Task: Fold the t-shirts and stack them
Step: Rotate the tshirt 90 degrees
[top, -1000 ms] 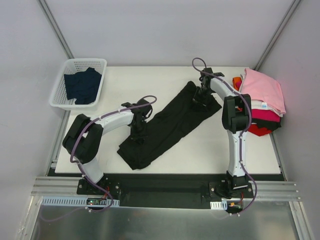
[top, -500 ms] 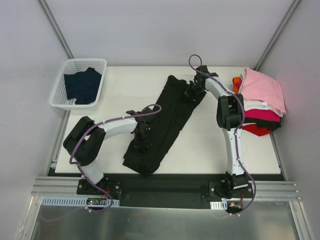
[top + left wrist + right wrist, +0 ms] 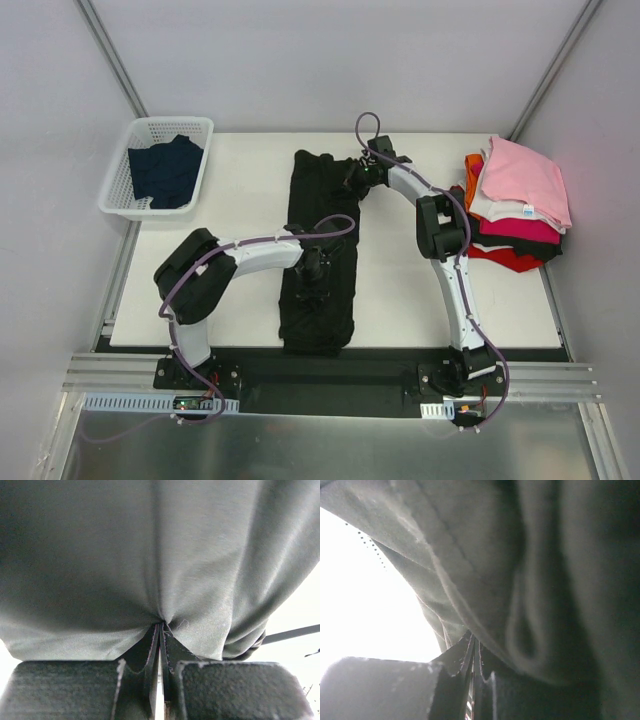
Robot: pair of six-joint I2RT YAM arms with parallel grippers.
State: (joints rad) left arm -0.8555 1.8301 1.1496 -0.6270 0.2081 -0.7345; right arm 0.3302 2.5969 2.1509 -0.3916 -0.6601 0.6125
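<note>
Jaws on both arms clamp the black t-shirt, table open either side.

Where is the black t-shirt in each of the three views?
Top external: the black t-shirt is a long strip at the centre, running near to far.
Left wrist: the black t-shirt fills the upper picture, pinched in the left gripper.
Right wrist: the black t-shirt fills the right side, pinched in the right gripper.
Shared landmark: those two pinch spots.

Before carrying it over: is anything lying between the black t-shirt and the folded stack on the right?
Nothing visible lies there. Only bare table and the right arm itself separate the black t-shirt from the stack.
</note>
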